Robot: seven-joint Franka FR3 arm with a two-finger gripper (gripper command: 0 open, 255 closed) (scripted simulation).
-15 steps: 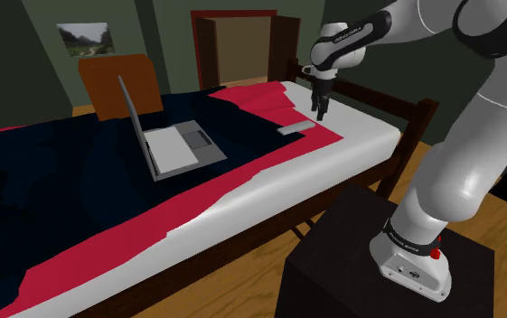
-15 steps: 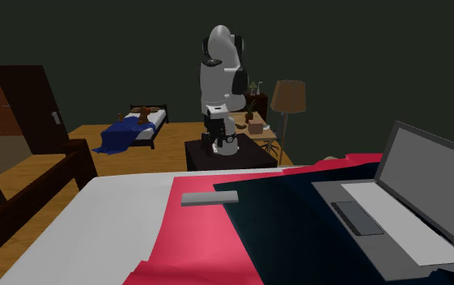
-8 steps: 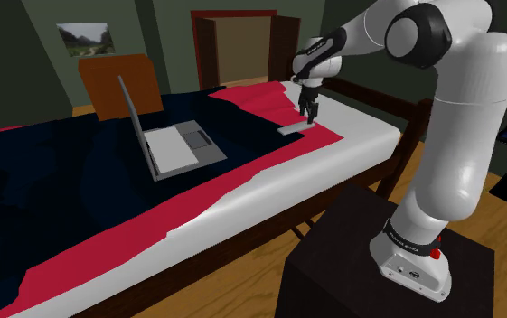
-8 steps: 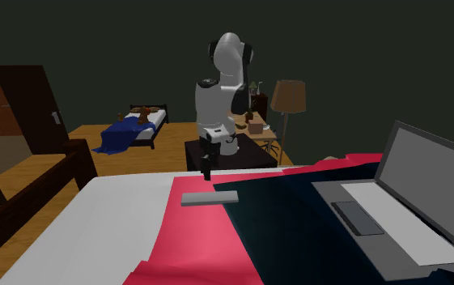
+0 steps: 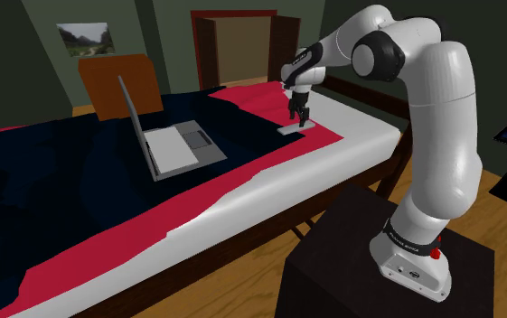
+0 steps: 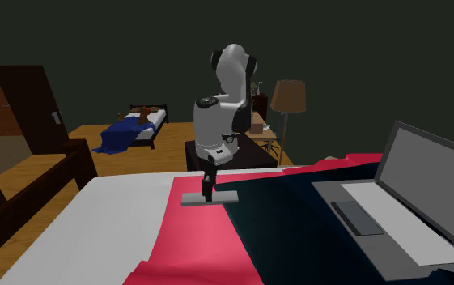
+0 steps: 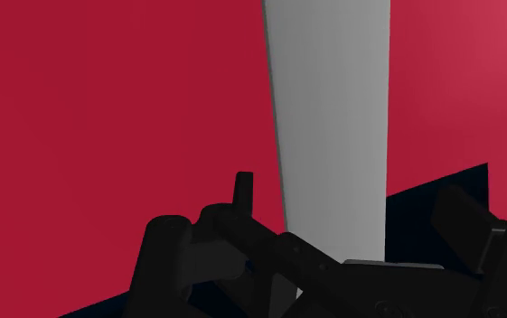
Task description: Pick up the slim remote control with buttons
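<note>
1. My gripper (image 7: 351, 188) hangs tip-down right over the slim remote (image 7: 333, 108), a plain grey bar with no buttons drawn on it.
2. The remote lies flat on the red cover (image 7: 107, 108) of the bed, at the far right of the bed in the shoulder view. It sits just where the dark blue blanket (image 5: 61, 172) ends, and the open laptop (image 5: 174, 144) is well apart to the left.
3. My jaws are open: the fingers (image 7: 242, 185) stand on either side of the bar's narrow width, and neither seems to touch it.
4. First risk: the bar looks closer to one finger than the other. If I close like this, that finger would likely arrive first and shove or swivel the remote across the smooth cover instead of trapping it.
5. Second risk: the remote is thin and lies low. If I close too high, my pads may catch only its top edge and skate off. If I press too deep, my tips could dig into the soft bedding or pinch a fold of red cloth along with it.
6. Third risk: in the second exterior view I appear to sit near the middle of the bar rather than toward one end. Held nearer one end, the long free end might sag or twist out during the lift.
7. The blanket's edge beside the remote could also snag a fingertip.
</note>
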